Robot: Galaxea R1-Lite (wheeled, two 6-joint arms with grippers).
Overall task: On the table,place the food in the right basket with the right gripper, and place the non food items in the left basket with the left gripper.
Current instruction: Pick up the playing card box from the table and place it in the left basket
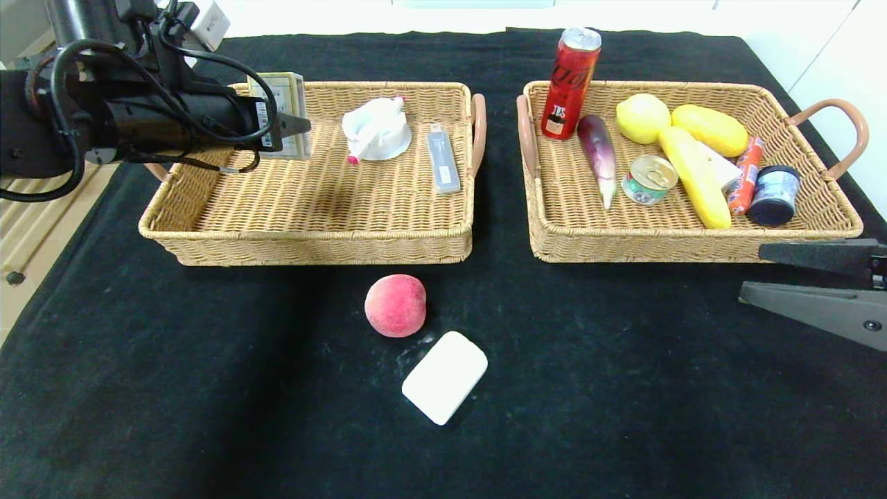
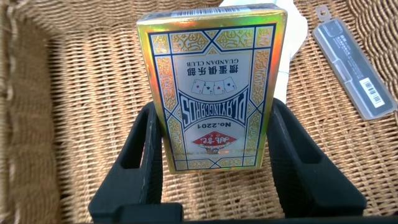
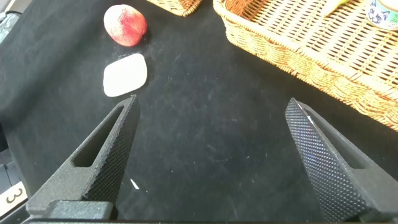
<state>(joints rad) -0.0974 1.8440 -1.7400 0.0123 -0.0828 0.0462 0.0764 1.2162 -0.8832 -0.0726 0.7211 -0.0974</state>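
My left gripper (image 1: 294, 125) is shut on a gold playing-card box (image 1: 283, 114) and holds it upright over the back left part of the left basket (image 1: 312, 244). In the left wrist view the box (image 2: 214, 87) sits between both black fingers (image 2: 144, 155), with wicker below. A peach (image 1: 395, 305) and a white rounded block (image 1: 445, 376) lie on the black cloth in front of the baskets; both show in the right wrist view, the peach (image 3: 125, 25) and the block (image 3: 125, 74). My right gripper (image 1: 752, 272) is open and empty, low over the cloth in front of the right basket (image 1: 693, 246).
The left basket holds a white item (image 1: 378, 128) and a grey case (image 1: 443, 158). The right basket holds a red can (image 1: 569, 83), an eggplant (image 1: 599, 156), a lemon (image 1: 642, 118), yellow produce, a tin (image 1: 649, 180), a sausage and a dark jar (image 1: 774, 195).
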